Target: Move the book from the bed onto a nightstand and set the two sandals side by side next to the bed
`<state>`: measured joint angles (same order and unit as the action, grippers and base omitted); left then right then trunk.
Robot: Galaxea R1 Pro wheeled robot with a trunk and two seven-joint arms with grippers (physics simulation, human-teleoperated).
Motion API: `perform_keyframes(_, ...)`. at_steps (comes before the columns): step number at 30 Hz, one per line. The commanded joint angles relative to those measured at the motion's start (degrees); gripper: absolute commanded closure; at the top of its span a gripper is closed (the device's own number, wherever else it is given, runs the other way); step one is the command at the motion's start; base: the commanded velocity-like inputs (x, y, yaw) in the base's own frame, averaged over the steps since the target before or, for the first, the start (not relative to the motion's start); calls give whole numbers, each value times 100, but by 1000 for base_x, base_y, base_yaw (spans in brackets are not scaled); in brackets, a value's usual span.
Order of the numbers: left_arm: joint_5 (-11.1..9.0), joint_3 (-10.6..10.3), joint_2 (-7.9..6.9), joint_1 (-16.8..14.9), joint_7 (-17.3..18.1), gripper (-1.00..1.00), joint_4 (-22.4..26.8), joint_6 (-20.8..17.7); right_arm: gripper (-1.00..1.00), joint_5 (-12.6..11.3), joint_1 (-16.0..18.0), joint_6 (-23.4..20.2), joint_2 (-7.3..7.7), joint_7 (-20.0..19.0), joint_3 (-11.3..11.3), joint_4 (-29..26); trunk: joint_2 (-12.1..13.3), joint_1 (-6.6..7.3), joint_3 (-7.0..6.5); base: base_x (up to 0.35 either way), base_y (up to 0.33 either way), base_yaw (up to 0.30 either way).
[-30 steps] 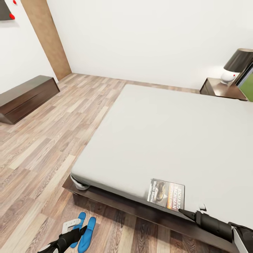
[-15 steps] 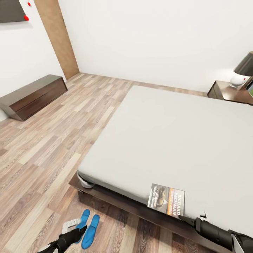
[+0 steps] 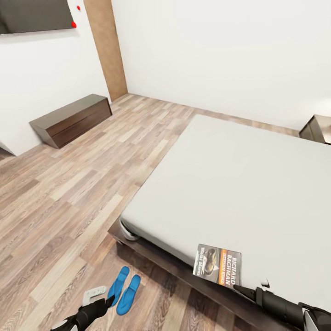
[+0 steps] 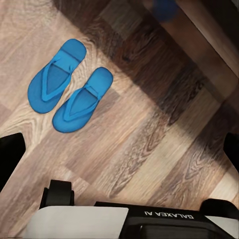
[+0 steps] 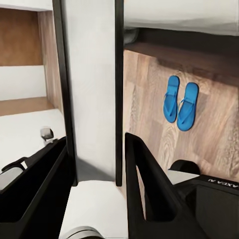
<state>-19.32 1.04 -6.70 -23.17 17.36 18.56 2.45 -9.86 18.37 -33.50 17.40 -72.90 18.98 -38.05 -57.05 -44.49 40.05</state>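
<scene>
A: What writing do we read on the thin dark-covered paperback book (image 3: 218, 265)?

B: White block letters spell "RICHARD BACHMAN", with an orange band beside them; the smaller print we cannot make out. On the robot's body in the left wrist view we read "GALAXEA AI", upside down.

A: Location and heading of the book?

B: It is held in the right gripper, over the large low bed with the pale grey mattress (image 3: 239, 184), at the near edge. Its long axis runs across that edge, lettering along it.

A: The pair of bright blue flip-flop sandals (image 3: 122, 289)?

B: On the wood-plank floor (image 3: 69, 193) beside the bed's near corner, side by side and parallel.

A: Grippers?

B: The right gripper (image 3: 239, 288) holds the book between its fingertips; the right wrist view shows its jaws on either side of it. For the left gripper (image 3: 108, 301), near the sandals, we cannot tell the opening.
</scene>
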Motion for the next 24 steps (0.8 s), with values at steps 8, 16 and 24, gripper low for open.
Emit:
perform_keyframes(8,-19,10,2,-7,30,-100,-10,10,100,-25,0,-51,1,-5,7,-1,319,176,-141,0,0,294)
perform_keyframes(16,-19,10,2,-7,30,-100,-10,10,100,-25,0,-51,1,-5,3,0,640,352,-284,0,0,295)
perform_keyframes(24,-19,10,6,-8,30,-100,-12,10,100,-25,0,-51,1,-5,2,6,961,527,-428,0,0,295)
